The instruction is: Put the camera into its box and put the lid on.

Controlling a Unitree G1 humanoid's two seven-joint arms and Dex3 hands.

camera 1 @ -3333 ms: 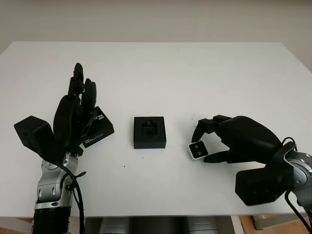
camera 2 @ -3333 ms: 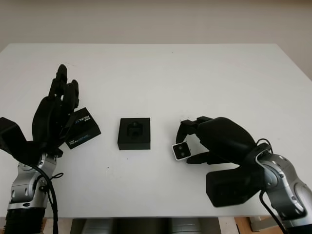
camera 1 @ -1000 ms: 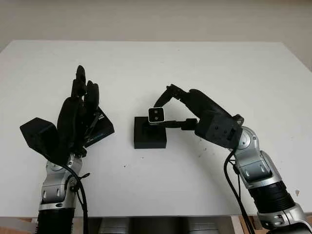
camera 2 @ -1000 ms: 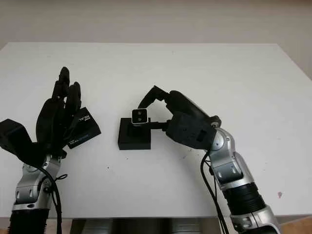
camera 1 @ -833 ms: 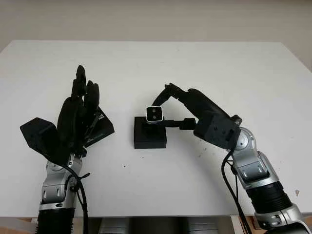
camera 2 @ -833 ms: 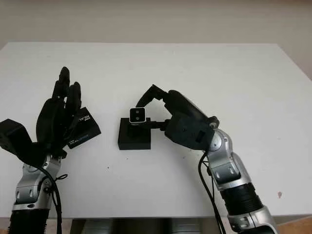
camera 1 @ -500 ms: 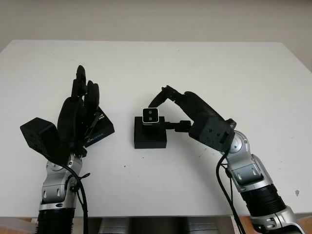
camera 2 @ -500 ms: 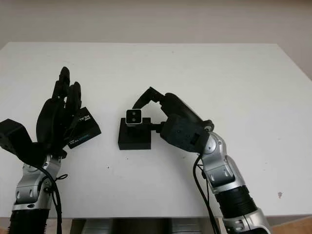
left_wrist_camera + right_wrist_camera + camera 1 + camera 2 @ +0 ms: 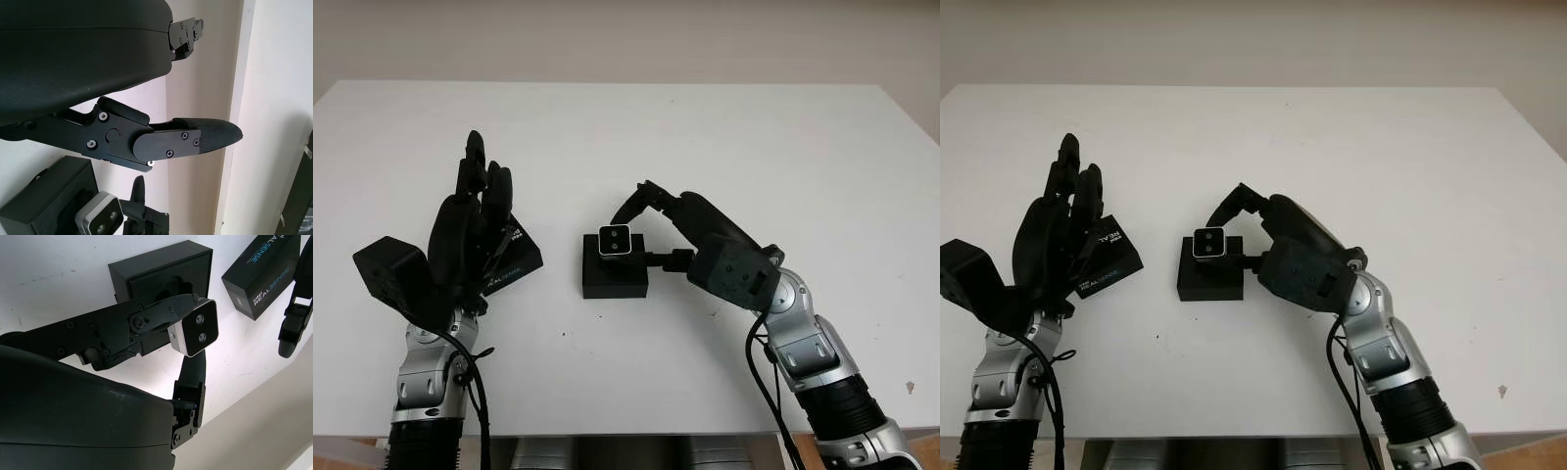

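Observation:
A small silver camera (image 9: 614, 241) with two lenses is pinched in my right hand (image 9: 641, 230), held just over the open black box (image 9: 614, 275) at the table's middle. In the right wrist view the camera (image 9: 195, 333) sits between a finger and the thumb, above the box (image 9: 156, 276) and its dark foam recess. The black lid (image 9: 510, 259), printed with white lettering, lies left of the box; the right wrist view shows the lid (image 9: 259, 271) too. My left hand (image 9: 470, 230) is open, raised upright in front of the lid and touching nothing.
The white table (image 9: 636, 137) stretches far behind and to the right of the box. Its front edge runs close to both arms.
My right hand lifted the camera from the table on the right, carried it left over the box, and has lowered it slightly in the last half second. The left hand barely moved.

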